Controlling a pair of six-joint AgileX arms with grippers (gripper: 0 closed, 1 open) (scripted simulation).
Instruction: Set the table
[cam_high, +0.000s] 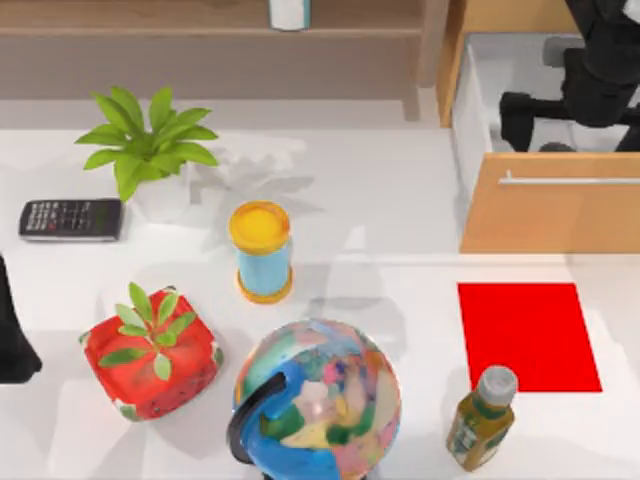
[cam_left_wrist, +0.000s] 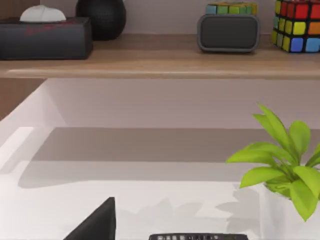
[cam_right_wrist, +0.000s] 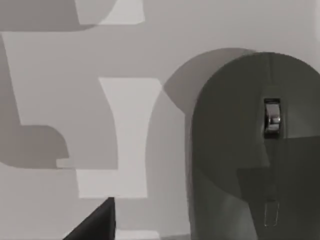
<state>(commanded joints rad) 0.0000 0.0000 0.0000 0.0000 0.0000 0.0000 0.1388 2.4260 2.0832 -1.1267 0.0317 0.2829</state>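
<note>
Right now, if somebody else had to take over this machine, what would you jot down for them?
Right gripper: over the open drawer, above a dark computer mouse lying inside; fingers hard to judge.
Left arm: parked at the table's left edge.
Red mat on the table is bare, a bottle just beside it.
Done: drawer open. Left, probably: lifting the mouse out, perhaps onto the mat.

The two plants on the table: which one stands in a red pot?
The smaller plant near the globe stands in a red pot. The bigger plant by the calculator has a white pot.
</note>
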